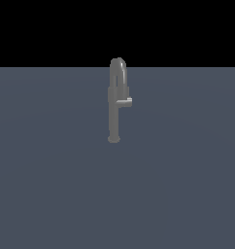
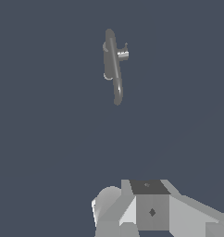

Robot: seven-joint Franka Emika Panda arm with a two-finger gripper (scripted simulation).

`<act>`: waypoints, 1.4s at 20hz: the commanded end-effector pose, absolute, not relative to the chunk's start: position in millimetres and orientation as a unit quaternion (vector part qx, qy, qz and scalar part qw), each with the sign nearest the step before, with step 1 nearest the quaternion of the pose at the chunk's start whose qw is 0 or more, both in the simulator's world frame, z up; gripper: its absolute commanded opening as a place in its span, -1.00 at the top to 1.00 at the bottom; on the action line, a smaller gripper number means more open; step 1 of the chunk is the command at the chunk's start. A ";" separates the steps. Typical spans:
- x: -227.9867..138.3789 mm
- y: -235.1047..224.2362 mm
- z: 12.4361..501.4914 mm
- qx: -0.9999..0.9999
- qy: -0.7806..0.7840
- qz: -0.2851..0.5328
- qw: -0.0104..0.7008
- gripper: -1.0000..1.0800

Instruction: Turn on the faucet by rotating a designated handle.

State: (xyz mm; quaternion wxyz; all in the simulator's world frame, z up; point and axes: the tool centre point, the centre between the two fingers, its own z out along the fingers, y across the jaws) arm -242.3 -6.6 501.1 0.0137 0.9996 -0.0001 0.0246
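Observation:
The faucet (image 1: 114,114) is a tall slim grey column with a narrow inverted-U spout on top and a small round foot, standing on the grey floor. The handle (image 1: 125,102) is a short stub sticking out from the column's middle toward the exterior view's right, with a lighter tip. The arm is out of the exterior view. In the wrist view the faucet (image 2: 112,62) is seen from above and far off, with the handle (image 2: 123,55) at its side. Only part of my gripper (image 2: 151,210) shows at the frame's edge, well away from the faucet. Its fingers cannot be made out.
A flat blue-grey floor (image 1: 51,185) spreads all around the faucet, under a black background. No other object shows in either view.

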 end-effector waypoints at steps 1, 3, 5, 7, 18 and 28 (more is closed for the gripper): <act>-242.3 -6.6 501.1 1.000 0.000 0.025 0.014 1.00; -241.8 -6.6 501.0 1.000 -0.001 0.024 0.013 1.00; -240.3 -6.3 501.0 1.000 -0.002 0.022 0.011 1.00; -237.7 -5.9 500.8 1.000 -0.005 0.018 0.008 1.00; -204.9 -2.2 497.2 0.998 -0.044 -0.027 -0.029 1.00; -152.3 -0.7 485.9 0.985 -0.105 -0.100 -0.091 1.00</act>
